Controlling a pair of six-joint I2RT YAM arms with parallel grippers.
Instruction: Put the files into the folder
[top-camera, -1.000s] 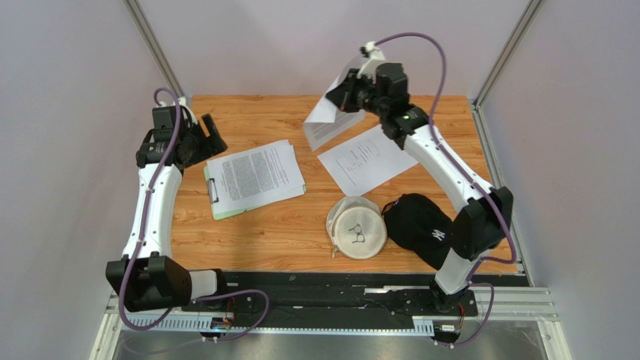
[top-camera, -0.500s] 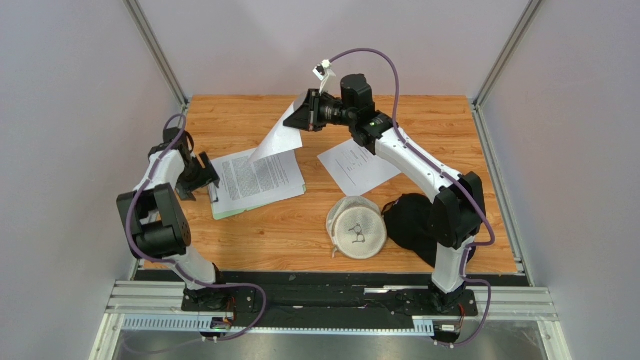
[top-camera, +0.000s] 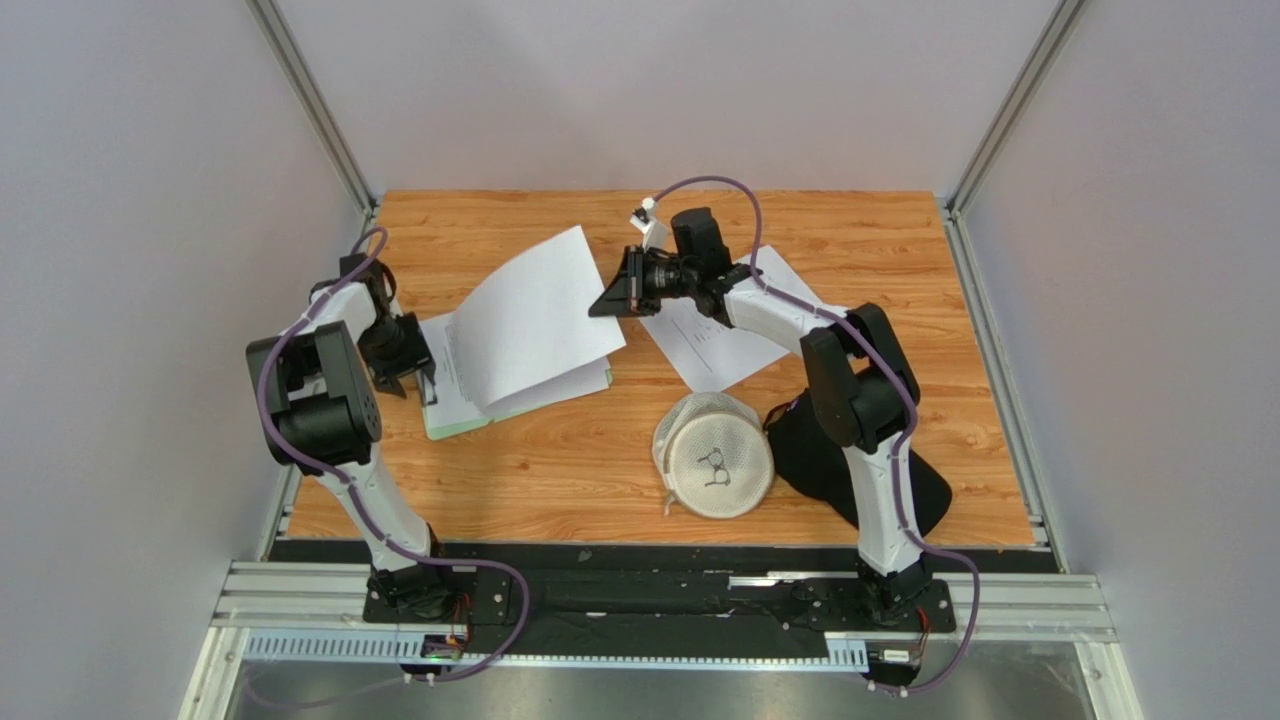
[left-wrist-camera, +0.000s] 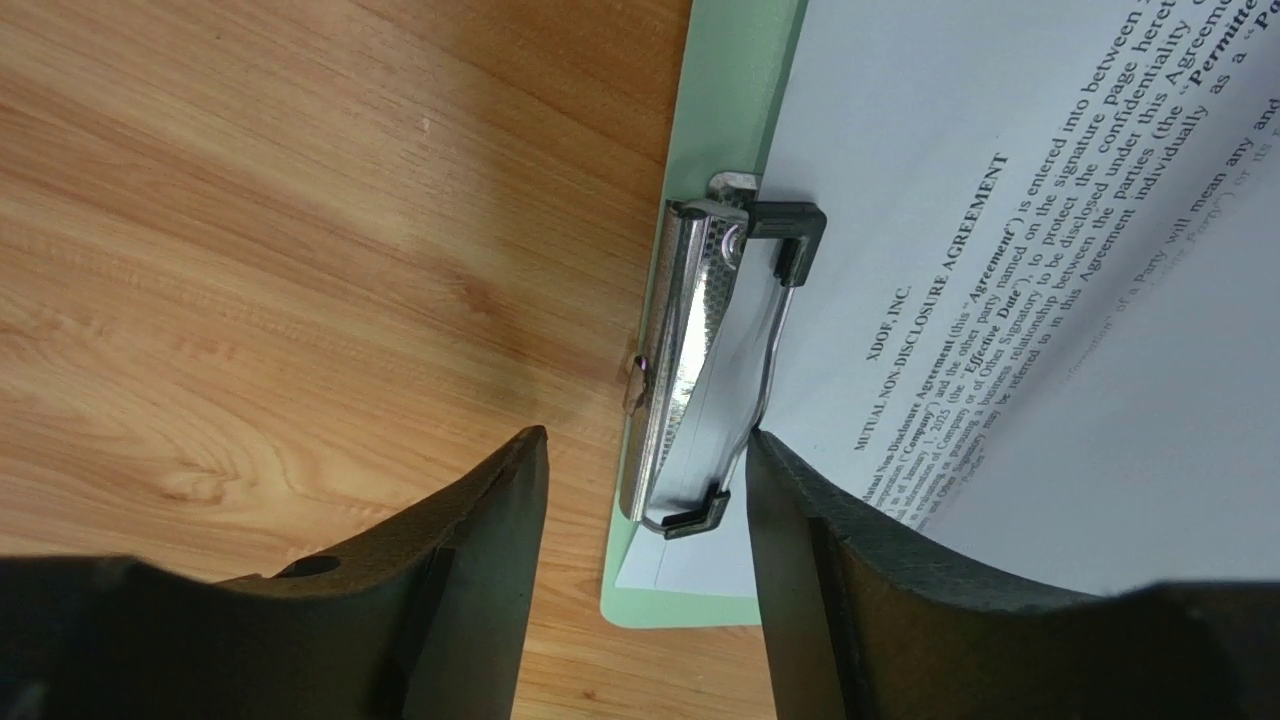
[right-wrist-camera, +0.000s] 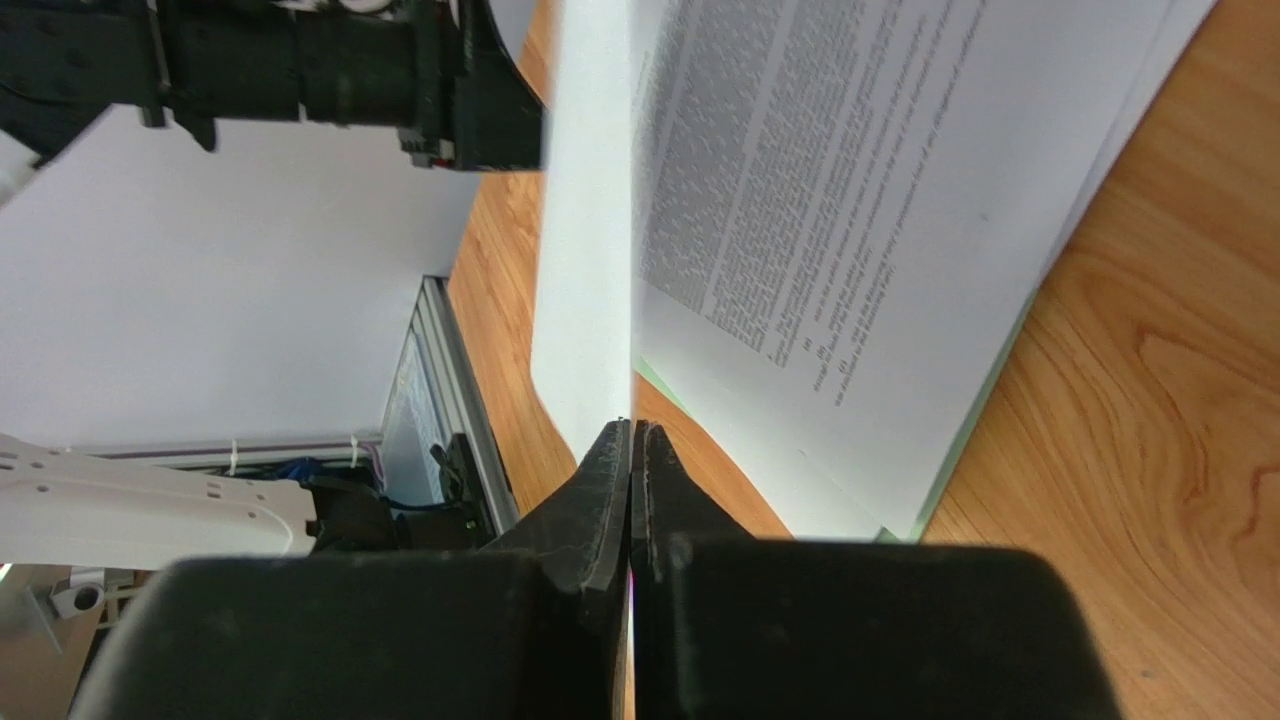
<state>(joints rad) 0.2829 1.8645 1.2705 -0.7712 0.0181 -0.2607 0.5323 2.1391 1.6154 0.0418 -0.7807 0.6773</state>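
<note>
At the left edge of the tabletop, the left gripper has come down over the green clipboard. Its jaws are apart and straddle the metal clip, not squeezing it yet. A printed page already lies on the board. A white sheet now hangs over it, swung across from the back edge by the right gripper, which is clamped on the sheet's edge. Probably the clip gets levered open next and the sheet slid under. A loose page waits further right.

The right gripper has carried the sheet pinched in its jaws over the folder. The left gripper has descended; the clip now lies between its jaws.
</note>
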